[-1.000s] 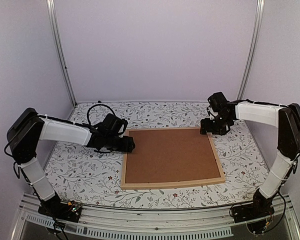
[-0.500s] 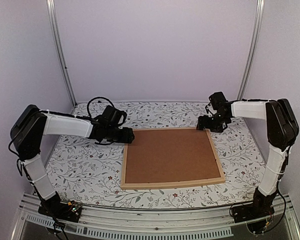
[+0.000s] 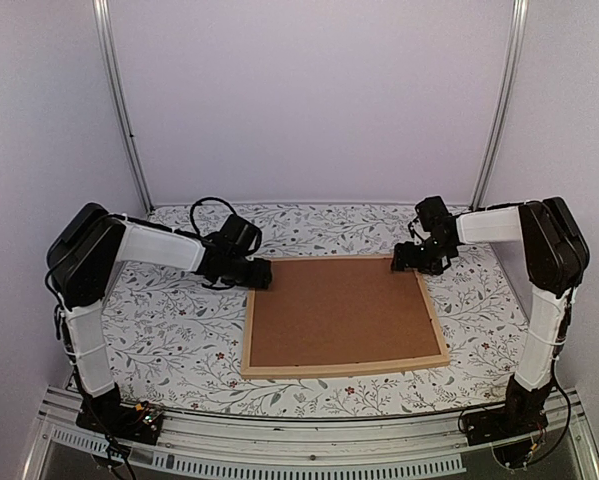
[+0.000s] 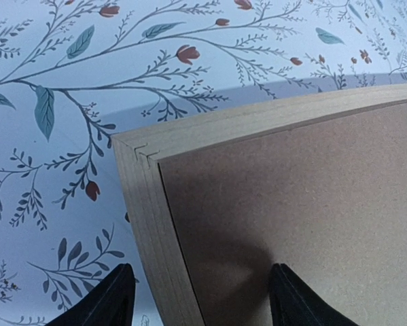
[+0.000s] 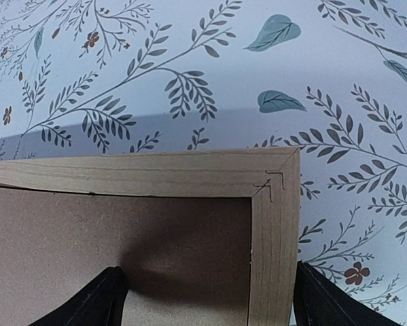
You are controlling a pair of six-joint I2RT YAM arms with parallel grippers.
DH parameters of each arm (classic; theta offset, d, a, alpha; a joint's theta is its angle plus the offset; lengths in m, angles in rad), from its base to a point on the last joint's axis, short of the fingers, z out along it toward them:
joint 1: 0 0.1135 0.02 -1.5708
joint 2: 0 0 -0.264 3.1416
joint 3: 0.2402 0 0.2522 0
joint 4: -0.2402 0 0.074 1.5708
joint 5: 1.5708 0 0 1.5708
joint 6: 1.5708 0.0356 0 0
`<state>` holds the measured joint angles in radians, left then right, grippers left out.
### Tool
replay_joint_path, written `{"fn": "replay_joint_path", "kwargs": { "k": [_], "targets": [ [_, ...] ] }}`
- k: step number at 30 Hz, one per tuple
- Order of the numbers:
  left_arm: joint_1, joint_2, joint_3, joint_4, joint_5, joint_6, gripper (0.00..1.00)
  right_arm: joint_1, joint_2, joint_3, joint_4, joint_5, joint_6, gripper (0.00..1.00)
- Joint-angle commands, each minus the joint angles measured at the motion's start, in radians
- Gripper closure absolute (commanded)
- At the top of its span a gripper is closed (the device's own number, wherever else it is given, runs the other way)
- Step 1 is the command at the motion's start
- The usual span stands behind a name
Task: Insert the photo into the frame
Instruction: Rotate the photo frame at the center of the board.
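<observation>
The frame (image 3: 344, 369), thin light wood strips, lies flat on the table with a plain brown backing board (image 3: 339, 312) filling it. The photo is hidden. My left gripper (image 3: 262, 277) hangs open over the frame's far left corner. In the left wrist view one of its fingers (image 4: 111, 302) is outside the wood strip (image 4: 145, 204) and the other is over the board (image 4: 291, 204). My right gripper (image 3: 403, 262) hangs open over the far right corner. In the right wrist view its fingers (image 5: 98, 302) straddle the right strip (image 5: 274, 238), apart from it.
A floral tablecloth (image 3: 169, 330) covers the table around the frame. White walls and two metal posts (image 3: 119, 110) close the back and sides. A black cable (image 3: 194, 212) loops behind the left arm.
The left gripper has slid back along the frame's left side to its far corner. The right gripper has come down and a little left onto the far right corner.
</observation>
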<state>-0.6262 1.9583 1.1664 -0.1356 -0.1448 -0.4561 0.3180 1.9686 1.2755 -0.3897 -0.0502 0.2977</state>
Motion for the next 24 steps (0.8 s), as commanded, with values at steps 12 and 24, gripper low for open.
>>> {"fn": "replay_joint_path", "kwargs": {
  "k": [12, 24],
  "targets": [
    [-0.065, -0.034, -0.078, -0.054, -0.116, -0.028, 0.31, 0.0, -0.043, -0.159, 0.035, -0.014, -0.002, 0.14],
    [-0.031, -0.116, 0.038, -0.043, -0.045, 0.099, 0.25, -0.008, -0.244, -0.218, -0.018, -0.096, 0.012, 0.04]
  ]
}}
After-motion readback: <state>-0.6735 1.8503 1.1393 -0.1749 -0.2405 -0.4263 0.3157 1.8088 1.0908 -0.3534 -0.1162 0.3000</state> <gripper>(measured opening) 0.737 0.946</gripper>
